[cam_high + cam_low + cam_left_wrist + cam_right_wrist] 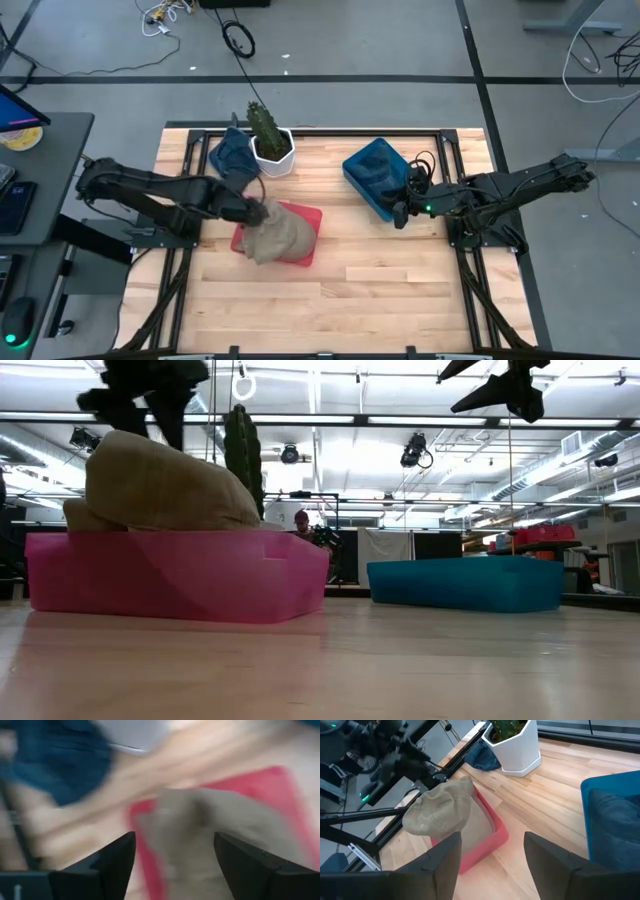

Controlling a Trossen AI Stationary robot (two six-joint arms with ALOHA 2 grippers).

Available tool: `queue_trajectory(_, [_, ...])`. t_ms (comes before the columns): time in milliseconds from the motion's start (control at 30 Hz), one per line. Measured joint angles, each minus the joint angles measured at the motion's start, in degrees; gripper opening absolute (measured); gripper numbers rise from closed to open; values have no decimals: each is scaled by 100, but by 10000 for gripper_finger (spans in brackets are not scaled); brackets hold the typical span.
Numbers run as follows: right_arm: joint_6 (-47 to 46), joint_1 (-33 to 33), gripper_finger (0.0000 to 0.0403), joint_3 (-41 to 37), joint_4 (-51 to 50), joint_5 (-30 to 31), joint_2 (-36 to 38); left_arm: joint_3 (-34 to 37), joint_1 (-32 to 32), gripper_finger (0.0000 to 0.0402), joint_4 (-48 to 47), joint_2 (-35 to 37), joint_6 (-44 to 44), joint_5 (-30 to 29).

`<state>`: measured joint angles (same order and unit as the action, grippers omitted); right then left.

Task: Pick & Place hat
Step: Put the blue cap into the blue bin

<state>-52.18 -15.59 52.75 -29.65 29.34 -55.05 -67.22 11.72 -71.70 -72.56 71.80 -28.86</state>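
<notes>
High view: straight down from above the table [330, 280], taking in the whole top, both arms and the floor around.
Low view: at table-top height, level across the wood into the room; very near the pink bin [180, 575], with the blue bin [465, 582] farther back.
Left wrist view: past its own two dark fingers [117, 862], close above the tan hat [225, 830] (blurred).
Right wrist view: across the table from the right side, past its fingers [445, 857].
Shared: all four see the pink bin and hat; high, low and right wrist views share the potted cactus [268, 135].
</notes>
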Motion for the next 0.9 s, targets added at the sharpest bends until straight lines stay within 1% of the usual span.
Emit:
queue_trajectory(67, [-5,0,220,0,1,0,0,0,-72,257,-466,115,-10,-173])
queue_trajectory(100, [-6,0,219,0,1,0,0,0,-87,252,-689,165,-157,-210])
queue_trajectory(233, [-32,0,221,0,14,1,0,3,-163,242,-1028,321,-1150,-270])
queue_trajectory(400, [-136,59,222,0,14,-54,0,4,-375,241,-1053,416,-2524,-324])
queue_trajectory(467, [-136,81,222,0,11,-61,-2,4,-505,241,-1068,412,-3054,-236])
queue_trajectory(567, [-136,94,222,0,12,-61,-2,10,-668,241,-1074,412,-3900,60])
queue_trajectory(633, [-136,94,222,0,7,-59,0,13,-716,240,-1016,412,-4292,222])
queue_trajectory(733, [-136,94,222,0,-31,-57,0,13,-723,240,-875,412,-4541,321])
queue_trajectory(900, [-136,94,222,0,-166,-49,0,13,-723,240,-336,412,-4548,311])
